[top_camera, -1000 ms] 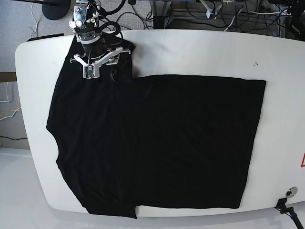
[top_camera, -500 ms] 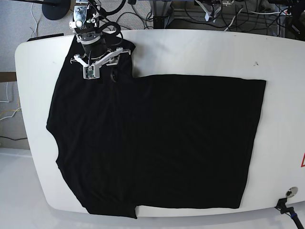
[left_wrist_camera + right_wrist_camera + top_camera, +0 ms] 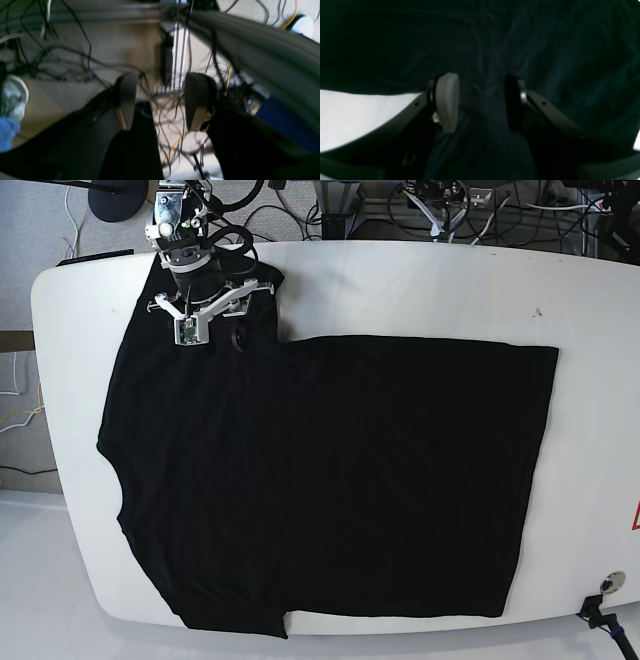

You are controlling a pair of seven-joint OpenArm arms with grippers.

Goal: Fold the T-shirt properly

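The black T-shirt [image 3: 330, 480] lies flat on the white table [image 3: 420, 290], with its sleeves at the left and its hem at the right. My right gripper [image 3: 212, 320] hovers over the far-left sleeve area. In the right wrist view it [image 3: 481, 102] is open, with both pads just above slightly wrinkled black fabric [image 3: 495, 37] and a strip of bare table [image 3: 357, 112] at the left. My left gripper [image 3: 162, 100] is open and empty. It points at the floor beyond the table. In the base view only a light metal bracket and some dark parts of it [image 3: 440, 195] show behind the far edge.
Tangled cables [image 3: 300, 210] and metal frame legs lie on the floor behind the table. They also show in the left wrist view [image 3: 162, 140]. A small round fitting [image 3: 610, 583] sits at the front right corner. A red mark [image 3: 635, 515] is at the right edge.
The left arm has shifted a little behind the table's far edge. The right gripper and the T-shirt have not moved.
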